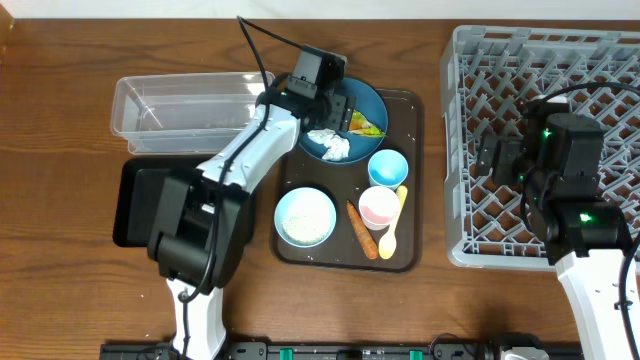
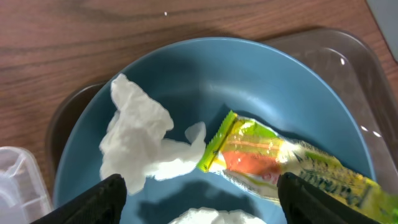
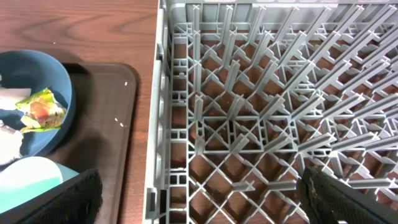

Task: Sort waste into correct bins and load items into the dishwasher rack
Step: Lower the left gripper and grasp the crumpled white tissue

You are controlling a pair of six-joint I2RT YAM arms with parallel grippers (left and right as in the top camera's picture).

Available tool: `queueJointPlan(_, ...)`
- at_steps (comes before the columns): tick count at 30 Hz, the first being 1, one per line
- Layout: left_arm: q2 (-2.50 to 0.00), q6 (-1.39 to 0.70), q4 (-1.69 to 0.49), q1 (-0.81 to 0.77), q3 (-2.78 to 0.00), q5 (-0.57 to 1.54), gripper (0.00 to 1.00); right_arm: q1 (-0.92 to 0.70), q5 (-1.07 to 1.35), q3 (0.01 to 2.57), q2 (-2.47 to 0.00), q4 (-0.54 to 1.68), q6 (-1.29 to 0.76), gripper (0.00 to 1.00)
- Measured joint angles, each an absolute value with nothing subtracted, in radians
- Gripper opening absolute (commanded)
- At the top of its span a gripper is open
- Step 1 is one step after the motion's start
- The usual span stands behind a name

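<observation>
Tabletop (image 1: pixel 60 150): dark wood, carrying the whole layout.
Left gripper (image 2: pixel 211 202): spread wide and holding nothing, hanging just above the dark blue plate (image 2: pixel 280 81).
Wrapper (image 2: pixel 261 155): on the plate between my left fingers, nearer the right one. Its long axis slants across the gap from upper left to lower right in the wrist view, so I judge a wrist turn is needed before closing.
Tissue (image 2: pixel 134 140): crumpled, on the plate toward the left finger, touching the wrapper's green end. A second tissue (image 2: pixel 208 218) peeks in at the lower edge.
Nearer arm: left, by a wide margin.
Serving tray (image 1: pixel 405 150): holds the plate, white-inside bowl (image 1: pixel 305 217), light blue cup (image 1: pixel 388 167), pink-inside cup (image 1: pixel 379 207), spoon (image 1: pixel 393 225) and carrot piece (image 1: pixel 361 229).
Clear tub (image 1: pixel 125 110): just left of the plate, with only faint specks inside.
Black tray (image 1: pixel 135 205): partly under my left arm, its contents hidden.
Right gripper (image 3: pixel 202 199): fingers apart, unloaded, over the dishwasher rack (image 1: pixel 600 50), which holds no dishes.
</observation>
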State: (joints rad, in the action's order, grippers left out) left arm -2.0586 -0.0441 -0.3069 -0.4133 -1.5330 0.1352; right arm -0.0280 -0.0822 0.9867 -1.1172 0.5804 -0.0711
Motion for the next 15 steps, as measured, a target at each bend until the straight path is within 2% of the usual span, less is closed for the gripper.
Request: queueJointPlan(15,-2.078,-0.044,-0.284,-0.413,-1.533,0.036,0.74,-0.028,-0.083,0.987,-1.117,0.603,-0.071,0.99)
